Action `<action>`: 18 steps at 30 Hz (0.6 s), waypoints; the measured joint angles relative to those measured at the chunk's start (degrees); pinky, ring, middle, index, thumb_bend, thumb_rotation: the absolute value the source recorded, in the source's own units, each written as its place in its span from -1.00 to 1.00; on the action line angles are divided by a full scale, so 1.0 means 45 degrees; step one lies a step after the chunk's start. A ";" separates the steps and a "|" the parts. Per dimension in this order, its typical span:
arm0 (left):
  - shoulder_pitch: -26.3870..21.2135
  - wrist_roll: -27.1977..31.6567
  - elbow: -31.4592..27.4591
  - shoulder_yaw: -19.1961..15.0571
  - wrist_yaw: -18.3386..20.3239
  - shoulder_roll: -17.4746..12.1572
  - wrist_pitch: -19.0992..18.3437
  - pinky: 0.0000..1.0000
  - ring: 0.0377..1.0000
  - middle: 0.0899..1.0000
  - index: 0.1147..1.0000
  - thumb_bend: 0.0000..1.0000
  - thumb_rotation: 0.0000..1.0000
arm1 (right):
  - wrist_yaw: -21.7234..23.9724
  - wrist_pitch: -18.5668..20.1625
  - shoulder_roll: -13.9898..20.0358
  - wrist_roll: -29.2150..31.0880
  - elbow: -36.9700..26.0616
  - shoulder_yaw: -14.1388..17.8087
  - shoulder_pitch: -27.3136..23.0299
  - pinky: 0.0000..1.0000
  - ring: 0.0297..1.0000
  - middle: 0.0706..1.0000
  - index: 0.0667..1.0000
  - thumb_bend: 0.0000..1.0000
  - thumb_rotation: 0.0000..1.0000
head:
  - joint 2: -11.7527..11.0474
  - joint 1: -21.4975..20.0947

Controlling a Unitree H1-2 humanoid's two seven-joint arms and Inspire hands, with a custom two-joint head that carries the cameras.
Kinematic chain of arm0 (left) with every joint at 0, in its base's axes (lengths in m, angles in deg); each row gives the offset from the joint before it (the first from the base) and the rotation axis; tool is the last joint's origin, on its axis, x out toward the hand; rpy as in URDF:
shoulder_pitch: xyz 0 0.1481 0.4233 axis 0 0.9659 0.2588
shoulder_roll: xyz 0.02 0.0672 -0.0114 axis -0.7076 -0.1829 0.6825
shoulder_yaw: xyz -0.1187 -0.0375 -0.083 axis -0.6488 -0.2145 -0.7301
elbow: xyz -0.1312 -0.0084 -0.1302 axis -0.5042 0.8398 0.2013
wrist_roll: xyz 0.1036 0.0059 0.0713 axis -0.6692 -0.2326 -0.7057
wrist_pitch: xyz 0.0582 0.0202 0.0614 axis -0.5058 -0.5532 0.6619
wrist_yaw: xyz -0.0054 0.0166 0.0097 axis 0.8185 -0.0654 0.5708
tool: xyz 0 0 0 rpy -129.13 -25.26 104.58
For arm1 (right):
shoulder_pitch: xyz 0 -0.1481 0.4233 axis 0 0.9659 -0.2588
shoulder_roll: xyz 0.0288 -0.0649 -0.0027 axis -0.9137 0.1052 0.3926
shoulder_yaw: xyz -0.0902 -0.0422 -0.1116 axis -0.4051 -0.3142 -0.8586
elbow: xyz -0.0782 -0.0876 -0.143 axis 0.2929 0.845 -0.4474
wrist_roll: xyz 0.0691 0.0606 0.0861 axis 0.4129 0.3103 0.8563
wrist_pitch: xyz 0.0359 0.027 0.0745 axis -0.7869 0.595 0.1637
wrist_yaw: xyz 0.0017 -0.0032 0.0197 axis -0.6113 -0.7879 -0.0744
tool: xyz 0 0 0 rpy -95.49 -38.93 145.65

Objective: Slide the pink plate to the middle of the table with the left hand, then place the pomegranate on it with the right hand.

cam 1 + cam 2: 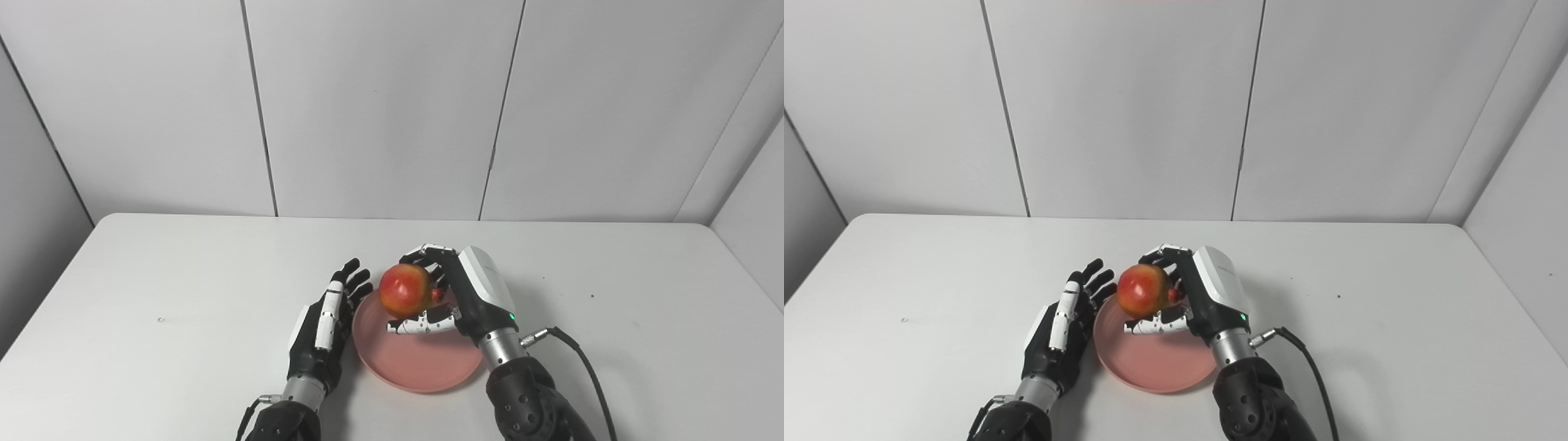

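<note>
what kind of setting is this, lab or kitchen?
Likely a lab test cell: a plain white table boxed in by bare grey wall panels, holding only a round pink plate and a red-yellow pomegranate.

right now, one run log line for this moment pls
phase: placing | right hand: shut on pomegranate, over pink plate | left hand: open, beside plate's left rim | pomegranate: not yet released

The pomegranate (404,290) has smooth, glossy red-yellow skin, and the pink plate (416,361) looks like matt, smooth plastic. The table (184,294) is smooth, matt white; both hands (327,324) (456,294) show black and glossy white plastic, with metal wrists.
</note>
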 measured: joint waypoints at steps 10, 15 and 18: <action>-0.0002 -0.0031 -0.0002 0.0001 -0.0042 0.0027 -0.0009 0.86 0.83 0.82 0.78 -0.12 1.00 | -0.0166 -0.0134 0.0030 -0.0116 0.0778 -0.0037 0.0277 -0.38 -0.26 -0.21 -0.02 0.05 -1.00 | 0.0098 -0.0196; -0.0003 -0.0030 -0.0004 -0.0004 -0.0028 -0.0003 -0.0009 0.84 0.82 0.82 0.77 -0.12 1.00 | -0.0186 -0.0218 0.0046 -0.0115 0.0876 -0.0026 0.0374 -0.36 -0.25 -0.21 -0.02 0.05 -1.00 | 0.0137 -0.0196; -0.0003 -0.0031 -0.0004 -0.0003 -0.0029 -0.0002 -0.0010 0.83 0.81 0.81 0.77 -0.13 1.00 | -0.0221 -0.0477 0.0067 -0.0123 0.1037 -0.0029 0.0382 -0.34 -0.23 -0.20 -0.02 0.05 -1.00 | 0.0195 -0.0176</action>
